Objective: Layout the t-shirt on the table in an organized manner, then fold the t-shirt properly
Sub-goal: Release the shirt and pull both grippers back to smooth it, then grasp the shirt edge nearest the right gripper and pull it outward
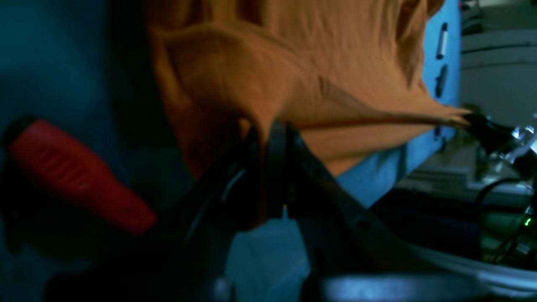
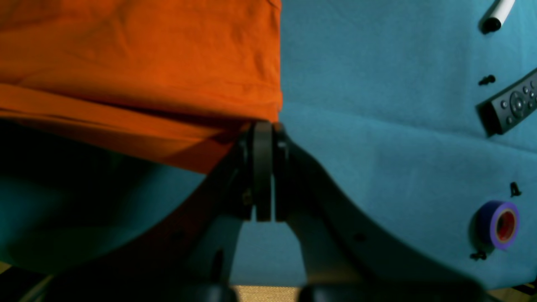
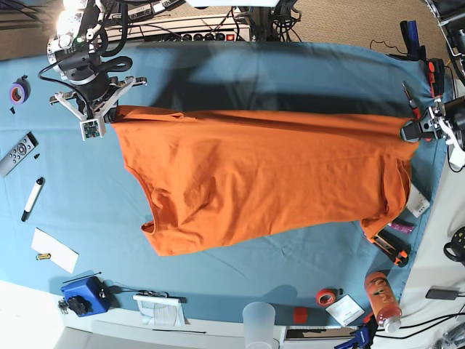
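**Shirt stretched between two clamped grippers**

Left wrist view: the left gripper (image 1: 268,138) is pinched tight on a bunched corner of the t-shirt (image 1: 293,71), soft orange cloth fanning away in folds, one edge pulled taut to the right. A red-handled screwdriver (image 1: 79,176) blurs past on the left.

Right wrist view: the right gripper (image 2: 263,138) bites the shirt's corner hem, jaws together, over the fuzzy teal table (image 2: 377,126). A remote (image 2: 509,105) and a tape roll (image 2: 501,224) lie to the right.

Base view: the shirt spans the table from left to right, its far edge drawn straight — likely held so to spread it flat — while the near edge sags wrinkled.
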Robot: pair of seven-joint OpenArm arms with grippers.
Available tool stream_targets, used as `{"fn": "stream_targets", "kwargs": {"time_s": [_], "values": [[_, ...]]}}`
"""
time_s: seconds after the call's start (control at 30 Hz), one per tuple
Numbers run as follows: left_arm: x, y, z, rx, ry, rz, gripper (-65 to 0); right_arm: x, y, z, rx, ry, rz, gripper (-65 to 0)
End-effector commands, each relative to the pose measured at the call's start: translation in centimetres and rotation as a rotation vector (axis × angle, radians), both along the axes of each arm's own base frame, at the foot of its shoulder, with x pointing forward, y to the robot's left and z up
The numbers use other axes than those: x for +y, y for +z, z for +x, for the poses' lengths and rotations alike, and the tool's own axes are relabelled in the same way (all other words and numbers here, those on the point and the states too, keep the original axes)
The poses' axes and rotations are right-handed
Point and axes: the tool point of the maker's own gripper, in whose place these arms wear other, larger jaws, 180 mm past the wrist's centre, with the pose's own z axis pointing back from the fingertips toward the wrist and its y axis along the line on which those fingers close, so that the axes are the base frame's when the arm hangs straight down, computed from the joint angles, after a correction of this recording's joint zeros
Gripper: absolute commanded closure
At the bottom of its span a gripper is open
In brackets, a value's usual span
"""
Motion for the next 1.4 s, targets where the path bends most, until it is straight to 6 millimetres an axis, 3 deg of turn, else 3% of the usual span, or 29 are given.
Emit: {"fn": "stream_targets", "kwargs": {"time_s": [0.0, 0.07, 0.1, 0.13, 0.2, 0.27, 0.33, 0.47, 0.67, 0.73, 0.83, 1.0, 1.13, 1.23, 1.37], "values": [[0.9, 1.9, 0.9, -0.065, -0.007, 0.032, 0.0, -0.5, 0.8, 0.2, -0.021, -0.006, -0.029, 0.0], [0.6, 2.4, 0.9, -0.095, -0.034, 0.054, 0.0, -0.4, 0.6, 0.0, 0.000, 0.017, -0.039, 0.0], [0.5, 2.6, 1.0, -0.103, -0.039, 0.060, -3.4, -0.3, 0.4, -0.2, 0.012, 0.030, -0.044, 0.0], [0.5, 2.8, 1.1, -0.107, -0.042, 0.063, -10.0, -0.3, 0.3, -0.3, 0.022, 0.040, -0.048, 0.0], [0.4, 2.9, 1.2, -0.111, -0.045, 0.065, -21.9, -0.2, -0.1, -0.8, 0.042, 0.053, -0.051, -6.4], [0.5, 3.0, 1.2, -0.113, -0.047, 0.069, -28.0, -0.3, -0.6, -1.7, 0.081, 0.052, -0.057, -10.3], [0.8, 2.9, 0.9, -0.103, -0.048, 0.078, -28.5, -0.5, -0.8, -2.6, 0.135, 0.037, -0.073, -10.6], [2.1, 3.5, 0.8, -0.100, -0.049, 0.119, -28.5, -1.1, 0.8, -2.4, 0.103, 0.024, -0.140, -10.6], [3.7, 5.6, 1.7, -0.144, -0.048, 0.175, -28.5, -2.7, 2.9, -0.4, -0.001, -0.004, -0.245, -10.6], [3.5, 6.1, 2.0, -0.174, -0.066, 0.189, -28.5, -2.7, 3.7, 0.6, -0.050, 0.000, -0.256, -13.0], [2.7, 7.1, 2.6, -0.214, -0.087, 0.200, -28.4, -2.4, 4.4, 1.4, -0.104, 0.016, -0.251, -22.6], [0.7, 9.7, 5.1, -0.335, -0.104, 0.184, -28.4, -2.7, 6.3, 3.1, -0.199, -0.040, -0.233, -22.9], [-0.6, 9.4, 6.9, -0.356, -0.110, 0.261, -27.8, -2.4, 9.2, 5.7, -0.328, -0.031, -0.227, -22.9], [-1.3, 9.1, 8.0, -0.372, -0.098, 0.330, -23.8, -3.7, 7.3, 8.4, -0.304, -0.034, -0.195, -22.9], [-1.3, 9.1, 8.7, -0.371, -0.065, 0.395, -23.6, -5.1, 5.1, 12.8, -0.268, -0.017, -0.106, -22.9]]}}
